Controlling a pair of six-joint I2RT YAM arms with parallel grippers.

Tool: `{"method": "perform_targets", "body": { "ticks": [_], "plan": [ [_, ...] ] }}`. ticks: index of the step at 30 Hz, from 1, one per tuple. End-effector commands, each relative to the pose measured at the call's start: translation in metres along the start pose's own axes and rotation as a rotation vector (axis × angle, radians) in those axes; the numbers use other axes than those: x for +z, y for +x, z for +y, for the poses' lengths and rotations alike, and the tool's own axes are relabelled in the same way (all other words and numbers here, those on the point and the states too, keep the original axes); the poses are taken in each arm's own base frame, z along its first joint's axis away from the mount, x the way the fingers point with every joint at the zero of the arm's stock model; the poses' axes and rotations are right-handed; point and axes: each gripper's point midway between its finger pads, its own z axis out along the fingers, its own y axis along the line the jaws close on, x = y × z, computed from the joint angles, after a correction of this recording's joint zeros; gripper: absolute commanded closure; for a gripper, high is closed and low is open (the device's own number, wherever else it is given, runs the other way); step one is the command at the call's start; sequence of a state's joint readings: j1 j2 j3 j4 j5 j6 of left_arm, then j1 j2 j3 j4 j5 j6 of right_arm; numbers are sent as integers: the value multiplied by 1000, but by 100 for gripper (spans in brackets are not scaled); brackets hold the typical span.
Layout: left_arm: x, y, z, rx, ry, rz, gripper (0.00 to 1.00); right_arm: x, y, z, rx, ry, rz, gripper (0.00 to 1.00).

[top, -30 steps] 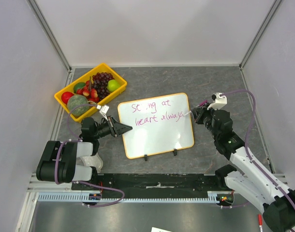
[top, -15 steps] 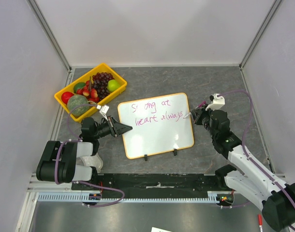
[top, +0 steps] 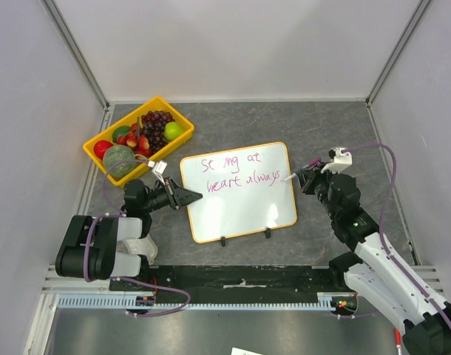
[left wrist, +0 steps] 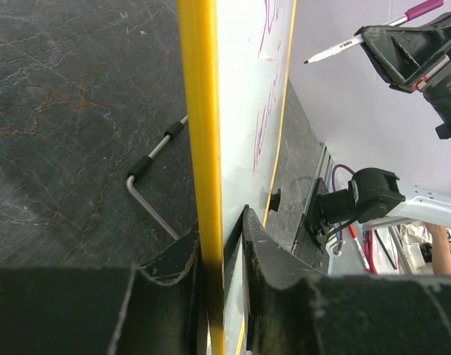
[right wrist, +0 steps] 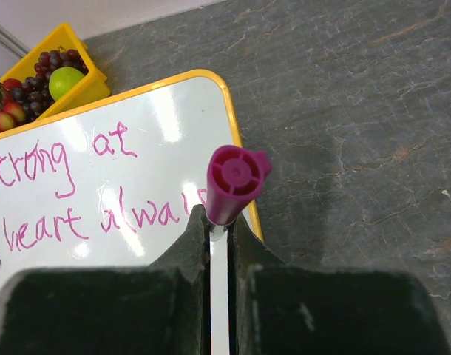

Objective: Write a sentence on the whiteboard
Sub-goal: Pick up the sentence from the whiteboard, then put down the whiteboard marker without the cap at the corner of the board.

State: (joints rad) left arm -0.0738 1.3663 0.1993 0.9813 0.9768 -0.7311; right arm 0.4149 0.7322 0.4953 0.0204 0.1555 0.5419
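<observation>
Top external view: fruit tray (top: 178, 111) upper left, just off the whiteboard (top: 240, 211); left gripper (top: 194, 196) pinches its edge, right gripper (top: 302, 177) squeezes the marker (top: 288, 177).

Orange-framed whiteboard (top: 244, 211), rounded corners — magenta sentence (top: 239, 170) across its upper half, two lines

The table (top: 329, 126) is a dark grey, stone-patterned slab with pale veins, walled by light panels on three sides. Near its middle sits the whiteboard (top: 240, 211), white with a thin orange-yellow frame, its near edge carried on two small black clip feet (top: 223, 241). Beyond the whiteboard's far left corner, just beside it, a yellow fruit tray (top: 178, 113) rests askew on the table. Behind the whiteboard a bent metal rod (left wrist: 155, 159) with a black sleeve lies on the slab.
</observation>
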Motion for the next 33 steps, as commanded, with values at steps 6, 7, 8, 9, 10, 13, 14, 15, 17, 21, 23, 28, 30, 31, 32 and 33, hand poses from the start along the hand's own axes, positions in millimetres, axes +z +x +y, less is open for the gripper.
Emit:
{"method": "perform_targets", "body": {
  "ticks": [6,7,8,9,10,13,14,15,17,21,23,28,30,31,32,33],
  "plan": [
    [2,-5,10,73,-34,-18,98,-22,6,5,20,-34,61,100],
    [2,-5,10,72,-35,-19,98,-24,8,5,22,-34,74,100],
    [2,-5,10,74,-37,-20,98,-25,10,5,26,-37,82,100],
    [2,-5,10,73,-37,-20,98,-27,12,6,31,-40,94,100],
    [2,-6,10,74,-38,-22,98,-29,14,6,35,-43,104,100],
    [2,-5,9,77,-36,-21,98,-35,20,10,45,-62,141,100],
    [2,-6,9,80,-36,-22,98,-36,22,11,49,-67,154,100],
    [2,-6,8,81,-36,-24,98,-38,24,12,53,-71,167,100],
    [2,-6,9,83,-38,-24,98,-42,27,12,62,-71,188,100],
    [1,-6,9,82,-39,-27,98,-48,27,12,88,-60,204,100],
    [1,-6,9,84,-39,-27,98,-52,30,16,107,-75,231,100],
    [1,-6,9,83,-44,-33,98,-55,27,22,143,-65,279,100],
    [0,-7,10,83,-48,-36,98,-56,27,24,154,-64,304,100],
    [1,-7,10,79,-46,-33,98,-57,29,25,160,-63,322,100],
    [1,-6,8,79,-37,-30,98,-58,30,26,165,-65,336,100],
    [1,-6,8,77,-35,-31,98,-60,31,26,171,-60,348,100]
  ]
}}
